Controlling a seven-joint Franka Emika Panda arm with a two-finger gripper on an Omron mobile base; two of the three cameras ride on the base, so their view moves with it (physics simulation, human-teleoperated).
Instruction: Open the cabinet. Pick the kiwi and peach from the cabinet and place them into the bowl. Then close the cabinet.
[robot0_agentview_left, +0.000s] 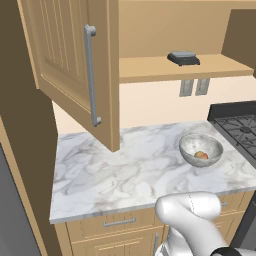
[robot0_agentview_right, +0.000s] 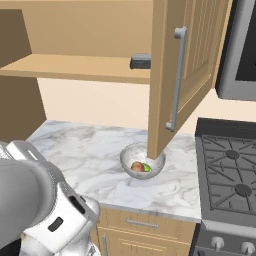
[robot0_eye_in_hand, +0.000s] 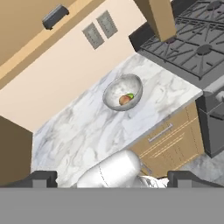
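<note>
Left base view — the grey speckled shallow bowl (robot0_agentview_left: 201, 149) sits on the white-and-grey marbled stone counter (robot0_agentview_left: 125, 170), toward the black gas stove (robot0_agentview_left: 239, 127) at the counter's right end. The small reddish-orange peach (robot0_agentview_left: 201, 155) lies inside the bowl. Above and left of the bowl, one raised-panel door of the light-wood wall cabinet (robot0_agentview_left: 75, 60) stands swung open, long silver bar handle vertical. A flat dark grey block (robot0_agentview_left: 183, 58) rests on the cabinet shelf above the bowl; two grey wall outlets (robot0_agentview_left: 194, 87) sit between shelf and bowl.

Right base view — the cabinet's other door hangs open in front of the bowl, hiding part of its rim. In the bowl, the peach touches a green kiwi (robot0_agentview_right: 146, 168).

Hand view — bowl mid-counter, both fruits inside. The gripper (robot0_eye_in_hand: 112, 178) is spread wide, holding nothing, well apart from the bowl.
</note>
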